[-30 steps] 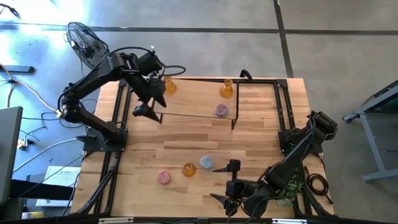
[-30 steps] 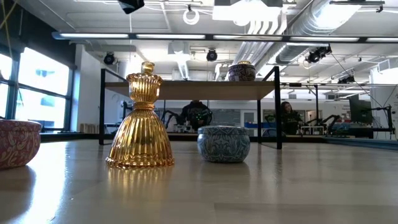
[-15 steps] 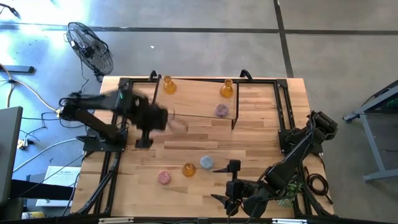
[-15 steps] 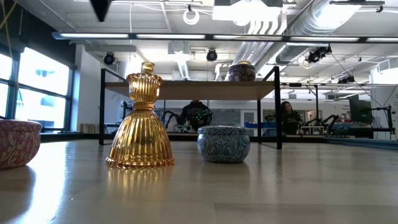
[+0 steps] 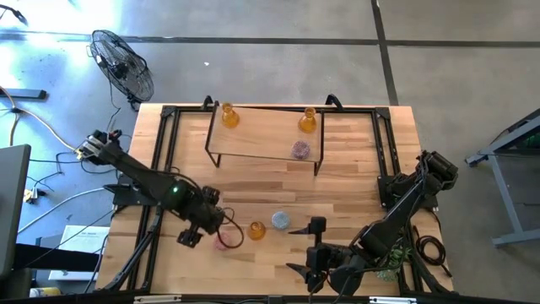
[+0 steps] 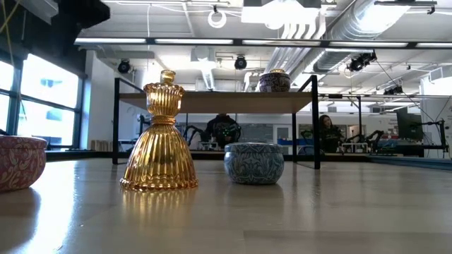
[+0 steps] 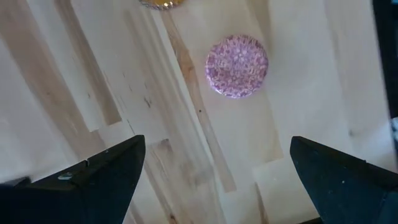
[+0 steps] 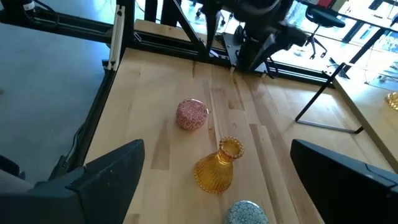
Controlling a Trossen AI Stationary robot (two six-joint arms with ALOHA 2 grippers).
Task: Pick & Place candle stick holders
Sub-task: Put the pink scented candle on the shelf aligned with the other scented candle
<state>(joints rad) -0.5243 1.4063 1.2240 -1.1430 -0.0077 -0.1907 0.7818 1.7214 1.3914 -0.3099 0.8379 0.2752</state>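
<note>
Three holders stand in a row on the table's near part: a low pink one (image 5: 222,242) (image 7: 237,66), an amber flask-shaped one (image 5: 256,230) (image 8: 217,165) and a low light blue one (image 5: 280,221) (image 6: 254,162). Two more amber holders (image 5: 229,116) (image 5: 307,121) and a mauve one (image 5: 300,150) stand on the raised shelf (image 5: 261,135) at the back. My left gripper (image 5: 201,234) (image 7: 217,180) hangs open above the table, pointing down, just left of the pink holder. My right gripper (image 5: 305,247) (image 8: 217,199) waits open near the front edge, right of the row.
Black frame rails (image 5: 164,152) run along the table's left and right sides. A small green plant (image 5: 392,263) sits by the right arm at the near right corner. A floor fan (image 5: 122,63) stands off the table at the far left. Bare wood lies between shelf and row.
My left gripper has swung from the shelf's left end toward the table's near edge and sunk, tipping to point down beside the pink holder. It has stayed open. No holder has moved.
</note>
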